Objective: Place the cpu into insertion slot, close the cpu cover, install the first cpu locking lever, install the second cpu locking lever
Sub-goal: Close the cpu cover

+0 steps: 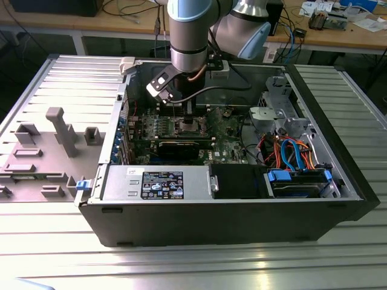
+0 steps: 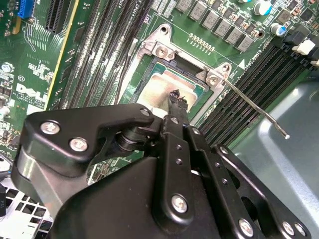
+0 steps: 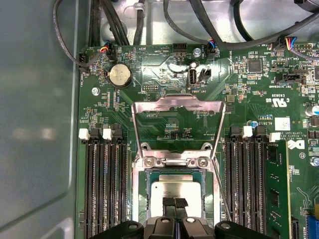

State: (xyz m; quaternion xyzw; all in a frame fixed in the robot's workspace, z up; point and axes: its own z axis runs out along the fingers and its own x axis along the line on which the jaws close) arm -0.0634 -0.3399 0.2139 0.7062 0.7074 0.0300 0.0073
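The cpu (image 3: 172,190), a dull silver square, lies flat in the insertion slot (image 3: 141,195) on the green board. My gripper (image 3: 175,202) is shut, its black fingertips (image 2: 175,98) together at the cpu's top (image 2: 158,88); I cannot tell if they touch it. The cpu cover (image 3: 177,104), a thin silver frame with a window, stands swung open away from the slot. A thin locking lever (image 2: 254,110) sticks out free from the slot's corner, and it shows as a fine rod (image 3: 221,191) beside the slot. In the exterior view the gripper (image 1: 181,110) hangs over the slot (image 1: 191,125).
Long black memory slots (image 3: 102,184) flank the socket on both sides. The board sits inside an open computer case (image 1: 242,211) with a power supply (image 1: 160,184), a blue drive bay (image 1: 299,181) and cable bundles (image 1: 287,151). A grey fixture plate (image 1: 57,142) lies at the exterior view's left.
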